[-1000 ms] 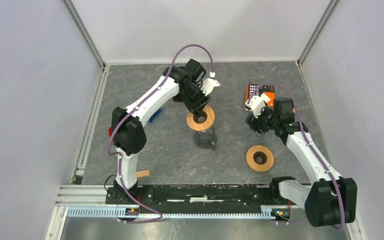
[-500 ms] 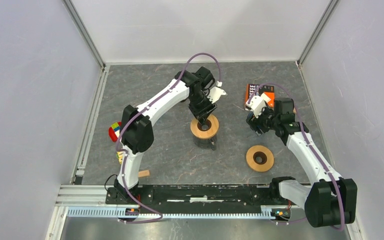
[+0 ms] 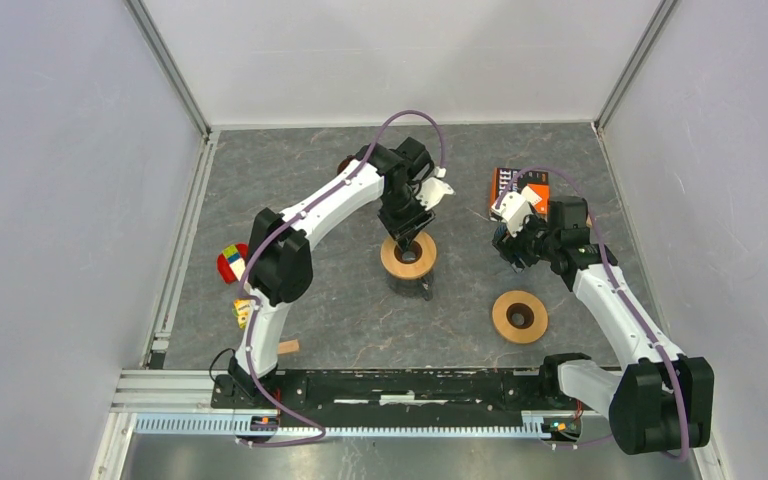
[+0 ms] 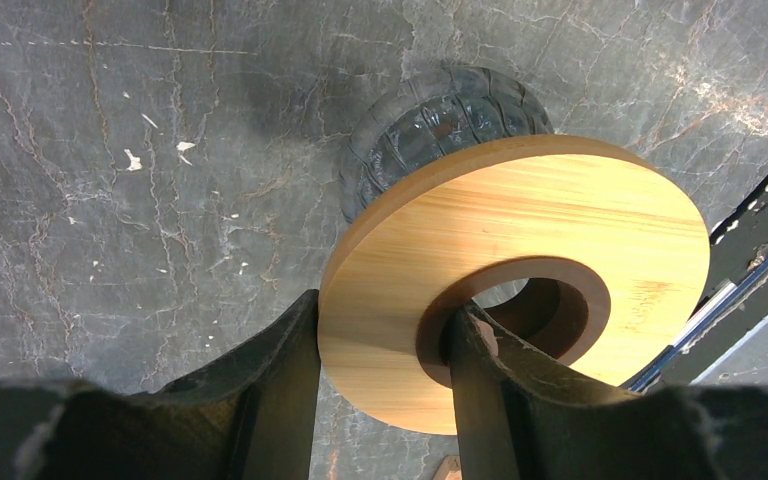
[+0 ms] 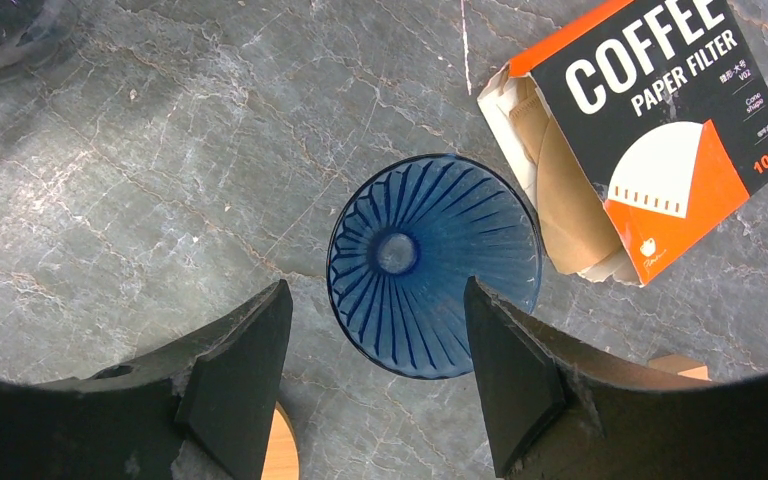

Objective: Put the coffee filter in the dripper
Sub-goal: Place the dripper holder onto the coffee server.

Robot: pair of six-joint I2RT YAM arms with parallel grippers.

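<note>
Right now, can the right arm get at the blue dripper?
Probably yes. The right hand hangs open above the dripper with nothing between them, and the filter box lies off to one side.

You've got smooth grained wood on the ring (image 4: 560, 210), ribbed clear glass carafe (image 4: 430, 110), glossy blue dripper (image 5: 435, 265), card box (image 5: 680, 110), brown paper filters (image 5: 560, 190), matt marbled bench (image 4: 110, 150).
</note>
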